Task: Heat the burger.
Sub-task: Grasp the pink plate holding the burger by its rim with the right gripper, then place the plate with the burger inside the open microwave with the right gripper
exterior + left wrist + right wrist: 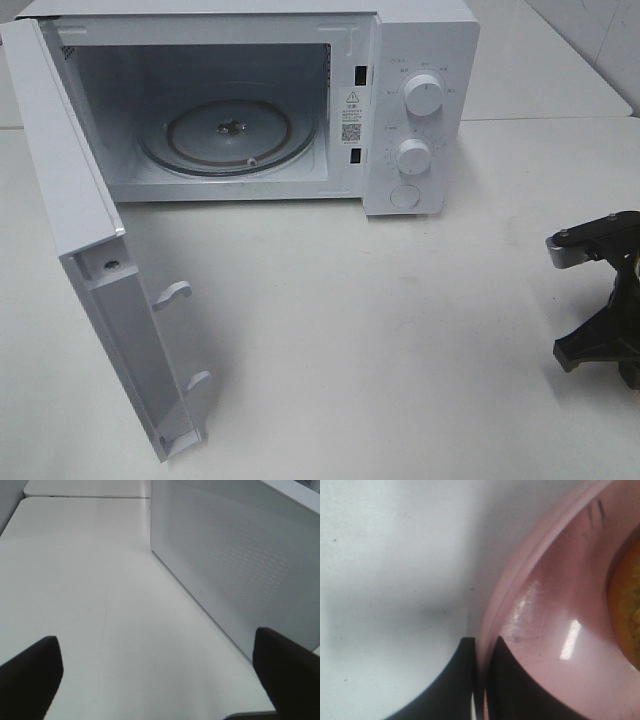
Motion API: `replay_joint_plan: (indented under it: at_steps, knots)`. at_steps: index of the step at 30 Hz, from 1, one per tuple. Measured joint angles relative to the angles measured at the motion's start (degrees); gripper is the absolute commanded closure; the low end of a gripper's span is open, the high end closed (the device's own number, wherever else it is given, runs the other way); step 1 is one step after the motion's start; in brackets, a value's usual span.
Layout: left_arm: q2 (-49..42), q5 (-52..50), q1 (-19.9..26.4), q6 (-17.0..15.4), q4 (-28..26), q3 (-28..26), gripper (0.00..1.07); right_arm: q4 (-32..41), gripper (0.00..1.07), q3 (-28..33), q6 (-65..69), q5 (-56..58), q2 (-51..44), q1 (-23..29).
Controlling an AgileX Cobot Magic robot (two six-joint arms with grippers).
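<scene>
Right wrist view: my right gripper (481, 642) has its two dark fingers drawn together on the rim of the pink plate (530, 555), one finger outside the rim and one inside.
Burger (627, 615): only an orange-brown edge shows, resting on the plate's floor away from the pinched rim. The high view catches neither it nor the plate, only part of my right arm at its right border.
Left gripper (155, 640): fingers wide apart with nothing between them, low over the table (380, 330) beside a white dotted panel of the microwave (430, 50).
Microwave: the door (90, 250) is swung wide to the left and the glass turntable (230, 135) is bare. The cavity is well apart from my right arm.
Step, as I judge it: the grasp is made; the lift and the carry to the turntable come next.
Risk – tilt: I hold the plate by one edge only, so the far side may sag and the burger could slide or tip off.
Risk – slip: the rim looks glossy and thin, so a quick lift could pull it out of my fingers.
Risk – collision: carried too low, the plate could knock the microwave's front sill or the door's latch hooks.
Risk – blind carry: the burger is nearly out of sight, so I could miss it shifting.
</scene>
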Motion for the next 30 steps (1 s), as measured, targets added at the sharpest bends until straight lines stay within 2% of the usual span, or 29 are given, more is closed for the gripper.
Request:
replay_joint_plan:
  at_steps: [6,30]
  knots:
    - [0.0,0.0,0.0,0.0,0.0,0.0,0.09,-2.6,1.07,0.0,2.9,1.9,-1.7,0.3]
    - [0.0,0.0,0.0,0.0,0.0,0.0,0.09,-9.1,1.07,0.1,10.0,13.7,-10.5,12.3]
